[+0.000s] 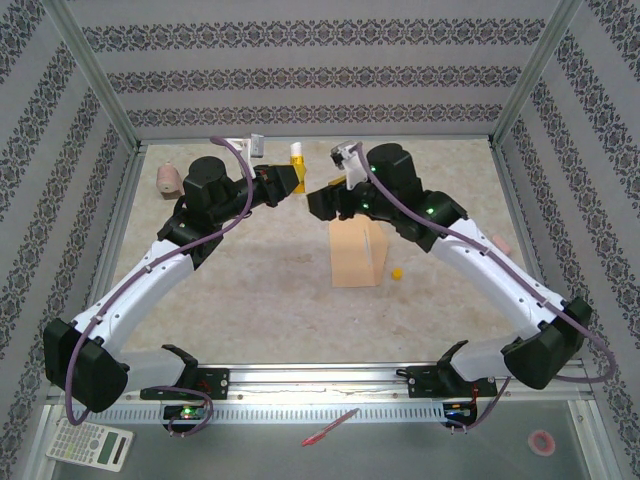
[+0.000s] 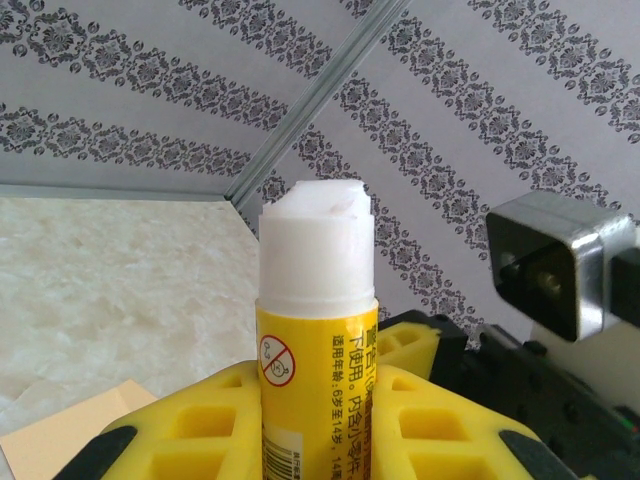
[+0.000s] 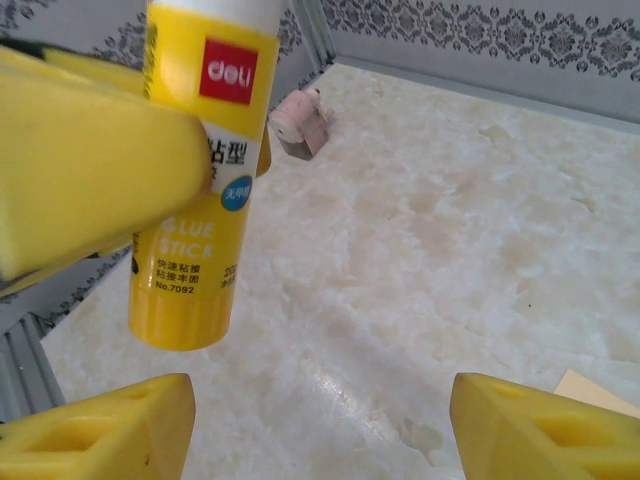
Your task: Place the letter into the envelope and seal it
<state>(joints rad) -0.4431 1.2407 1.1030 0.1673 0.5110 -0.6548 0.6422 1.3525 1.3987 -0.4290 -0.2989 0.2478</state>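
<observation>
**Near edge.** On the ledge in front of the arm bases lie a calculator (image 1: 88, 443), a red pen (image 1: 330, 427) and a small tape roll (image 1: 541, 441). None of them belongs to the job.

**Middle of the worktop (image 1: 250, 280).** The envelope (image 1: 357, 255) lies flat, with a small yellow cap (image 1: 397, 272) just beside its right edge. The letter is judged to be inside the envelope already, but this is assumed, not confirmed. From above I cannot tell whether the flap is folded down.

**Beyond the envelope, raised off the worktop.** The left fingers (image 2: 420, 420) are clenched on the yellow body of the glue stick (image 2: 315, 300). The stick is held upright with its cap off and the white glue wound out past the rim. The right fingers (image 3: 530, 425) are spread wide with nothing between them, near the base of the stick.

**Far edge.** A pink object (image 1: 168, 178) rests towards the left corner, well apart from the envelope.

**Status, as judged:**
1. Insert letter: probably complete.
2. Uncap glue stick: complete, going by the loose cap and the bare glue.
3. Apply glue to flap: not yet done, since the stick is clear of the envelope.
4. Fold flap and press shut: outstanding.
</observation>
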